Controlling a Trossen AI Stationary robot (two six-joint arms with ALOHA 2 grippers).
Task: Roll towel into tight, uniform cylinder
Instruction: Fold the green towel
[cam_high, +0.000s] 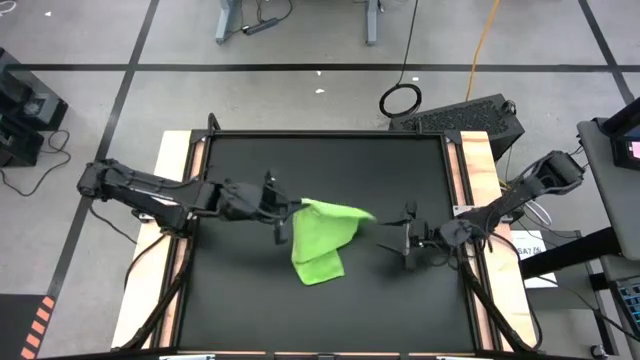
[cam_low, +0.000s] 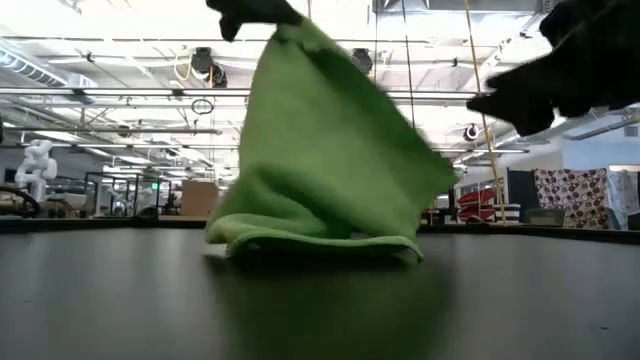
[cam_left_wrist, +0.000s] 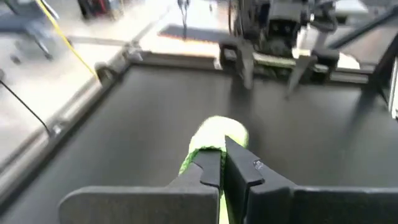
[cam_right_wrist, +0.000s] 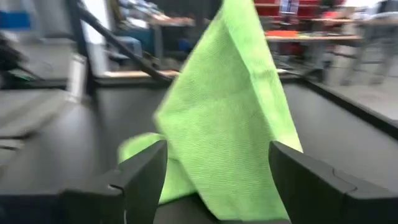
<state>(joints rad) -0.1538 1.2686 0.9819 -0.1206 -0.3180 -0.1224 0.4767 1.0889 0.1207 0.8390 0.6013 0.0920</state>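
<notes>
I have the left gripper (cam_high: 288, 214) clamped on the towel (cam_high: 322, 240), lifting a corner, the right gripper (cam_high: 408, 240) wide open and empty; next I'd lay it flat for rolling.

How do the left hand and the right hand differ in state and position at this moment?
The left hand is shut on the towel, pinching its raised corner; the right hand is open and holds nothing. In the high view, the left hand touches the towel's edge, while the right hand sits apart from it. Both are over the black mat, facing each other.
</notes>
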